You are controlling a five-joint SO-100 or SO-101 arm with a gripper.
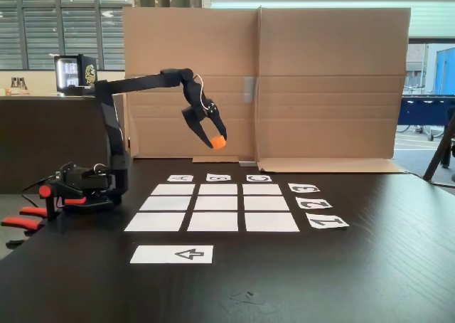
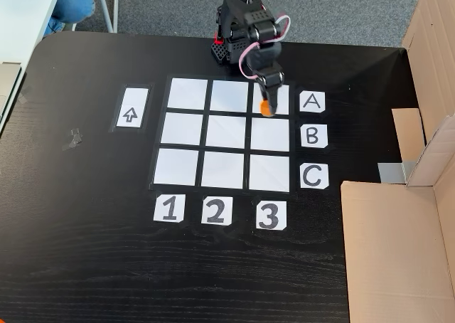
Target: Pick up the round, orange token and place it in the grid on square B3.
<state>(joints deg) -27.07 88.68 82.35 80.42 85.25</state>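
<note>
Clamped in the pincer, the token is held aloft, well above the bench. Pickup is judged done; placement is left. Seen from above, the token hangs over the grid near the A row's last cell, so square B3, just beyond, has yet to be reached

Blank white paper rectangles forming the grid: nine. Letter cards: three (A, B, C). Number cards: three (1, 2, 3). Arrow strip: one. Orange token: one. Arm with gripper: one. Red-orange clamp handles: two.
</note>
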